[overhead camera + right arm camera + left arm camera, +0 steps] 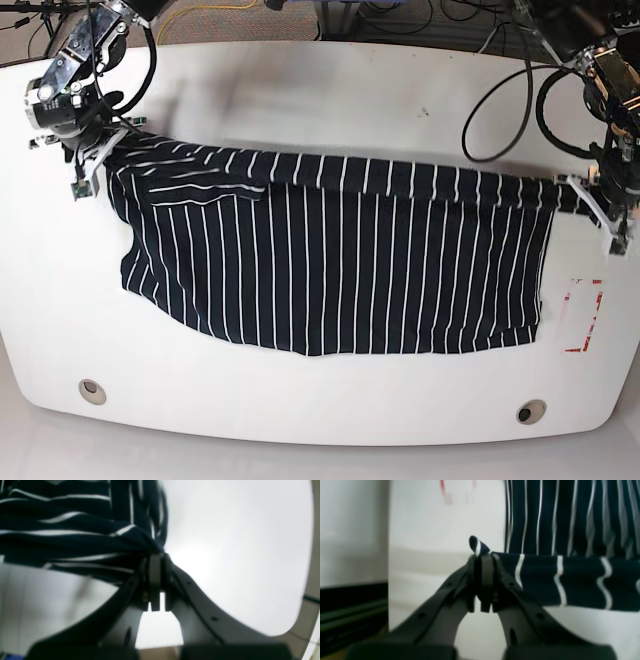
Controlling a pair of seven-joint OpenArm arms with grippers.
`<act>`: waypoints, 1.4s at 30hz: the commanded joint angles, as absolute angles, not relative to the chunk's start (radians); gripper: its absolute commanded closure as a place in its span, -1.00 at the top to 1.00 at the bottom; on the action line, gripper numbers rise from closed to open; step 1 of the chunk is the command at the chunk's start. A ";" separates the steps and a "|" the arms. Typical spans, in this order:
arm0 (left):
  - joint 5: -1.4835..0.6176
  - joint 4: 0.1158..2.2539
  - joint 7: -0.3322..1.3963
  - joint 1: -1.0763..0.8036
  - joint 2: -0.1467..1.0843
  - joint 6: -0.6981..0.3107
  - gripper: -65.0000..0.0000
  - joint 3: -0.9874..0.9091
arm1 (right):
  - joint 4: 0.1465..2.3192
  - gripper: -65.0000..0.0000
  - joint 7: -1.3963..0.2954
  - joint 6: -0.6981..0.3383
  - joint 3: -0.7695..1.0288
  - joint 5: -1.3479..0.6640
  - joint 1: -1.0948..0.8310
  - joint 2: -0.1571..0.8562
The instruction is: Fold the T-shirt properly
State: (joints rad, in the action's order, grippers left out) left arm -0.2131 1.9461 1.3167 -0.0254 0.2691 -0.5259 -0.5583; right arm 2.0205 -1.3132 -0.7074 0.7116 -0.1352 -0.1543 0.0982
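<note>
The T-shirt (330, 270) lies spread across the middle of the table (320, 90), its long axis running from the left edge to the right edge. Its far edge is stretched between both pincers. The left gripper (482, 555) is clamped tight on the corner near the right edge; the right gripper (156, 557) pinches bunched cloth near the far-left corner. The free cloth lies toward the near edge from both.

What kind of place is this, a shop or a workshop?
Most likely a robotics lab, not a shop: two robot arms, each gripper pinching one T-shirt, work over a bare white table, with loose cables behind it.
</note>
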 commanded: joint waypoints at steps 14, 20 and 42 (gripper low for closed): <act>-0.193 1.966 1.214 -0.188 0.292 -0.549 -1.00 -0.568 | 2.034 -0.98 -1.241 -0.698 0.716 -0.110 -0.251 0.077; -0.194 1.969 1.214 -0.028 0.288 -0.549 -1.00 -0.562 | 2.034 -0.98 -1.239 -0.698 0.716 -0.108 -0.165 0.113; -0.186 1.946 1.214 0.619 0.266 -0.539 -1.00 -0.348 | 1.989 -0.98 -1.242 -0.698 0.463 -0.105 0.328 0.360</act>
State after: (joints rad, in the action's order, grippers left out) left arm -0.1955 1.9392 1.2373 0.5503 0.2531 -0.5438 -0.3504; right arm 1.9793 -1.2606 -0.7044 0.4801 -0.1116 0.2604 0.3084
